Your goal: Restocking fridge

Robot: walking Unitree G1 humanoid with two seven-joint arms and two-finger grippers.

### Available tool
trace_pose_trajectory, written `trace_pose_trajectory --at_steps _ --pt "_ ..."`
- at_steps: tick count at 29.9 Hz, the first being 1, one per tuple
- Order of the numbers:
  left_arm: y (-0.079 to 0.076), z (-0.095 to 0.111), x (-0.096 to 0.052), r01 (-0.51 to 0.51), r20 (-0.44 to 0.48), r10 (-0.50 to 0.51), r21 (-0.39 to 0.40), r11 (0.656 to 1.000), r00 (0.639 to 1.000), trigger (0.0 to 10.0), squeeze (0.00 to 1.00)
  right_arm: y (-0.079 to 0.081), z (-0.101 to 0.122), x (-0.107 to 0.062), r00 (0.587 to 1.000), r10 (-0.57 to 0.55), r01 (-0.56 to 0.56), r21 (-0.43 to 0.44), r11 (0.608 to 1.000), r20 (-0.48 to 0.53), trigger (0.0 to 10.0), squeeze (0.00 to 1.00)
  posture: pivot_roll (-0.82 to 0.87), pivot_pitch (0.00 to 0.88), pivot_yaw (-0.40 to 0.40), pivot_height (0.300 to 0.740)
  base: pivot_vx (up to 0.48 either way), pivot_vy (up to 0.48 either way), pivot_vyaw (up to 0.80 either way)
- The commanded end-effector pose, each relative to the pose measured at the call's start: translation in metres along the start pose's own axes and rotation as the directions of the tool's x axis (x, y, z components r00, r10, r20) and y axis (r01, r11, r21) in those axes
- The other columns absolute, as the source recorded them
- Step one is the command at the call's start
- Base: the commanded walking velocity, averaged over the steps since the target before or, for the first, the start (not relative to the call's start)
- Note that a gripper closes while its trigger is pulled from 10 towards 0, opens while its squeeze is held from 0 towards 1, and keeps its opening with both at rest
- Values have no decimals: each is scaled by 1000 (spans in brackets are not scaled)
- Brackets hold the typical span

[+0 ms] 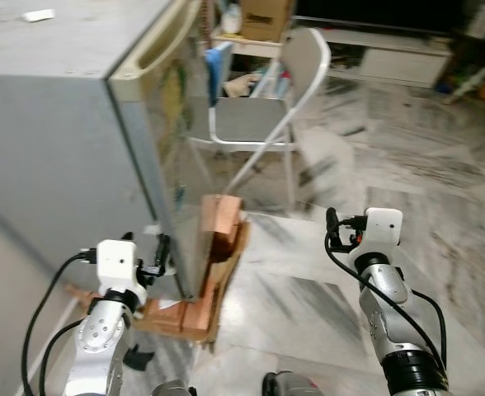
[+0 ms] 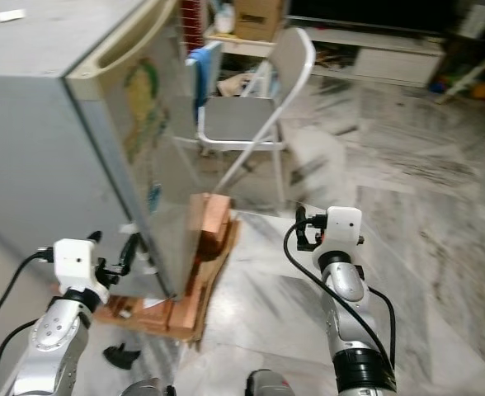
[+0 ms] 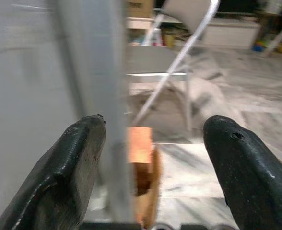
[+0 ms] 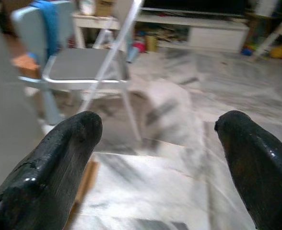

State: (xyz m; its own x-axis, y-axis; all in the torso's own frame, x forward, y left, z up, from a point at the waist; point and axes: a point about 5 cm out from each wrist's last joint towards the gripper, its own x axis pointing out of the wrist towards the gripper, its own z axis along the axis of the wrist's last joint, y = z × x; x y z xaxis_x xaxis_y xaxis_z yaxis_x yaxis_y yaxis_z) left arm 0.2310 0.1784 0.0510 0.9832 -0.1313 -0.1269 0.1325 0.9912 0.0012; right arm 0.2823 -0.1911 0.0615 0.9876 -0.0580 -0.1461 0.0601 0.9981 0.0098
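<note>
Left wrist view: left gripper [image 3: 150,158] is held spread, straddling the closed fridge [image 1: 61,140] door's front edge, probably to pull it open. Fridge is raised on wood blocks [image 1: 218,227]. Right gripper [image 4: 155,158] is spread wide, empty, pointed at the chair [image 1: 259,120]

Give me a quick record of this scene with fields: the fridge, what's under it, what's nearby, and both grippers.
fridge: grey fridge, door shut, seen from above at its corner
under fridge: wood blocks and flattened cardboard
nearby: grey folding chair beyond the fridge, blue cloth beside it
floor: marble floor, blurred
left gripper: left gripper, open, fingers either side of the fridge's front corner edge, low down
right gripper: right gripper, open, holding nothing, over the floor, pointing toward the chair
</note>
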Motion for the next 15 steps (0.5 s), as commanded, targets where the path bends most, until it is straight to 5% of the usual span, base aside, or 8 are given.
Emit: trace_pose_trajectory --at_steps 1,15 --pt "2 3 2 -2 15 2 3 1000 1000 10000 0 0 3 2 1000 1 -1 -4 1000 6 10000 0 129 0 -25 740 0 0 -800" --pt "17 7 8 -95 35 93 60 994 995 10000 0 5 7 5 1000 20 -20 -20 1000 18 10000 0 119 11 -25 740 0 0 -800"
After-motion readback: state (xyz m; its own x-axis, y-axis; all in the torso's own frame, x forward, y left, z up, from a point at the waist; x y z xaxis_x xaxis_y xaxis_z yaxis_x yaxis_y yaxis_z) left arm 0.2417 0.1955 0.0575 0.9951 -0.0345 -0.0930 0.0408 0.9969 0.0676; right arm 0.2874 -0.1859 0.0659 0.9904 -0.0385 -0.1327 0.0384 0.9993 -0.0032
